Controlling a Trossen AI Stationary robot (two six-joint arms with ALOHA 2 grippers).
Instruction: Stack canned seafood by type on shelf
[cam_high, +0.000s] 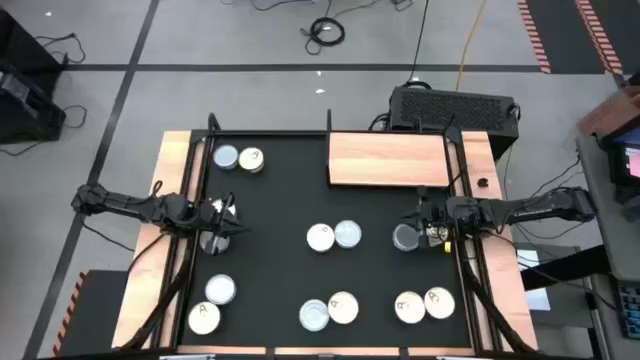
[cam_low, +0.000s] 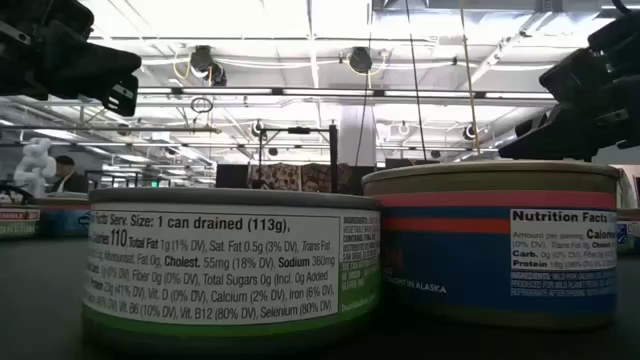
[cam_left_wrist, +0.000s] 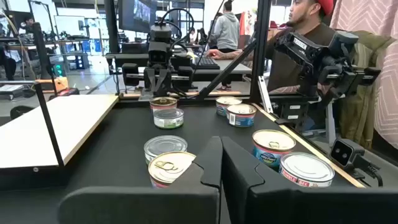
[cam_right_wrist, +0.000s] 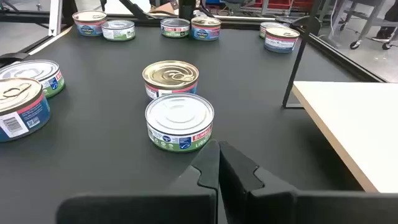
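Tins all stand upright, lids up, in scattered pairs on the black table. Nearest low-view label reads "Serv. Size: 1 can drained (113g)"; its neighbour reads "Nutrition Facts". Centre pair: silver-lidded tin touching gold-lidded tin. Left gripper and right gripper both closed, empty. Shelf sits far right.

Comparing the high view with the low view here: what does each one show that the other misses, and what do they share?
Only the high view shows the shelf, bare of tins, the whole scatter of tin pairs across the table, and both arms to the wrist, the left gripper and right gripper shut. Only the low view shows label print: a green-banded tin beside a blue-and-red tin, plus the ceiling. Both show tins standing upright on the dark table.
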